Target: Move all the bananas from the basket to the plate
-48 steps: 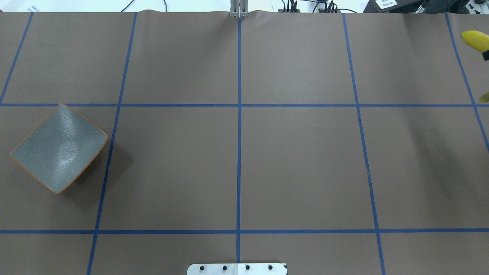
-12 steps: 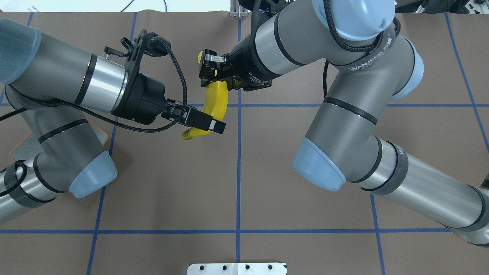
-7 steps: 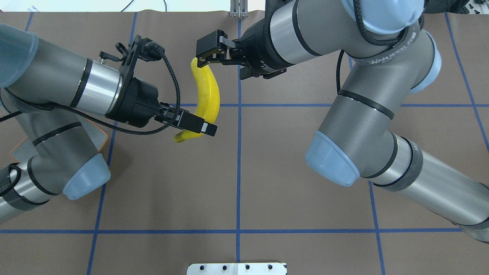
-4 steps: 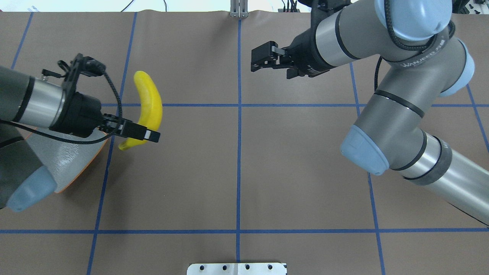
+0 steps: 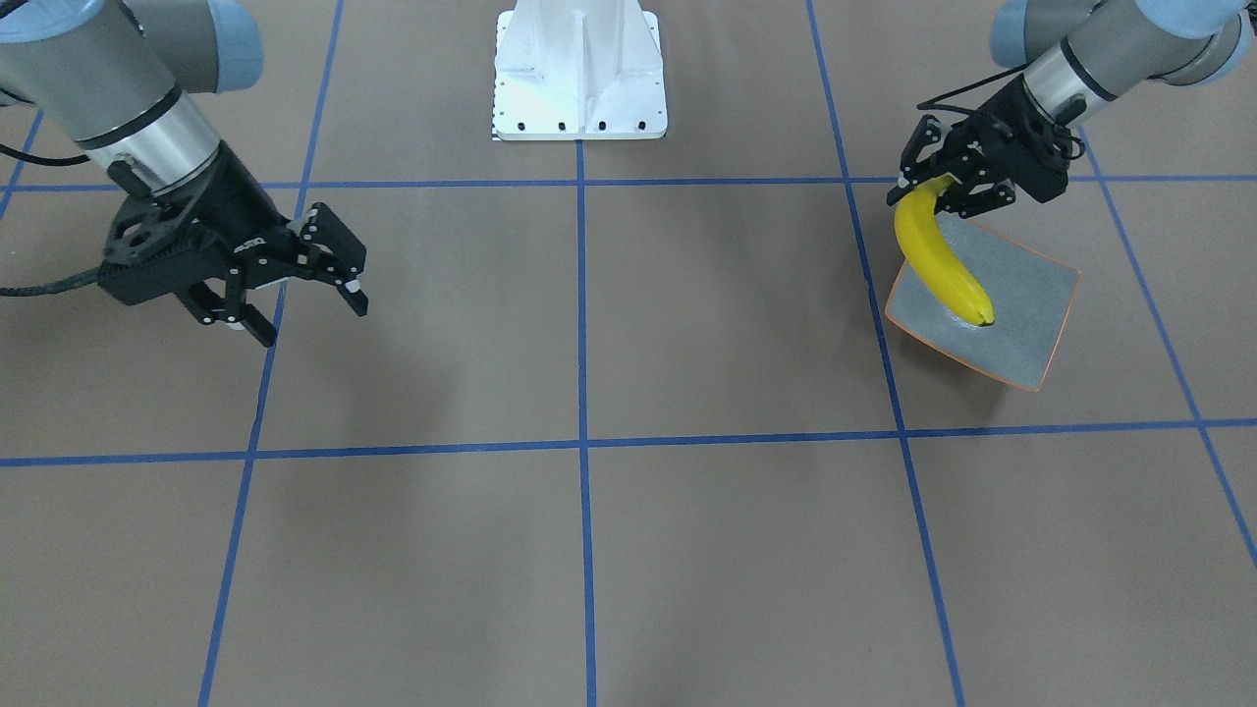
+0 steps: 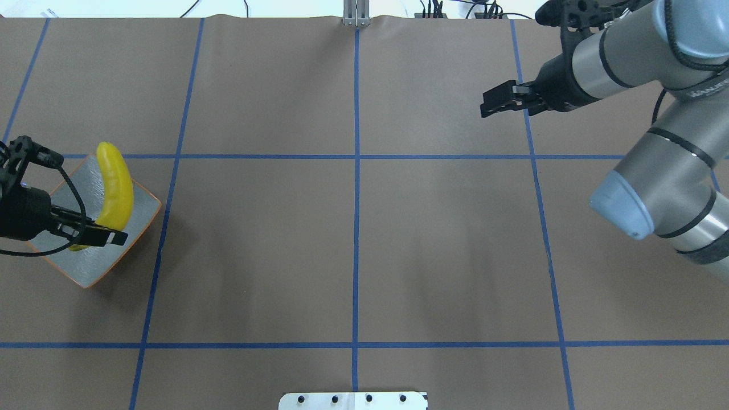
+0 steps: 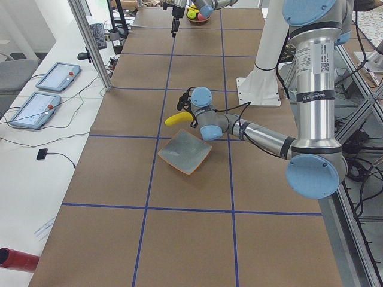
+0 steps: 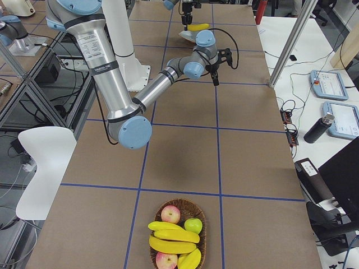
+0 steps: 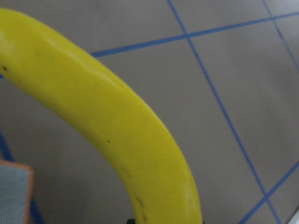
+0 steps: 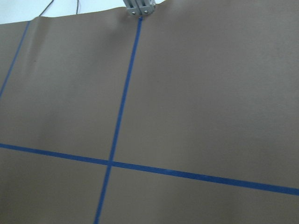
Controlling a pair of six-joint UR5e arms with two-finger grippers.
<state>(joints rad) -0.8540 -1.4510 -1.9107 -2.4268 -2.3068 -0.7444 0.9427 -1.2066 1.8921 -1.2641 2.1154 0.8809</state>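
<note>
My left gripper point(image 5: 941, 185) is clenched on one end of a long curved banana point(image 5: 945, 257), at the right of the front-facing view and the far left of the overhead one. The fruit reaches out from my fingers over the square grey-blue plate point(image 5: 1041, 295). The next move is the set-down, I judge, and it depends on how the banana's length lies across the dish. From overhead its long axis runs up and down the frame, roughly along one side of the plate. The gripped end is at the lower part and the free tip is near the plate's upper corner. In the front-facing view that tip sits about over the middle of the dish, but I cannot tell whether it touches the surface or hangs just above it. It must move further over the plate before I lower it inside the orange rim. My right gripper point(image 5: 309, 316) is spread wide and empty, well apart at the left of the front-facing view. At the bottom of the exterior right view the wicker basket point(image 8: 154, 259) holds more bananas point(image 8: 168, 245) among apples point(image 8: 170, 213), so my right arm is the nearer one for the next pick.
</note>
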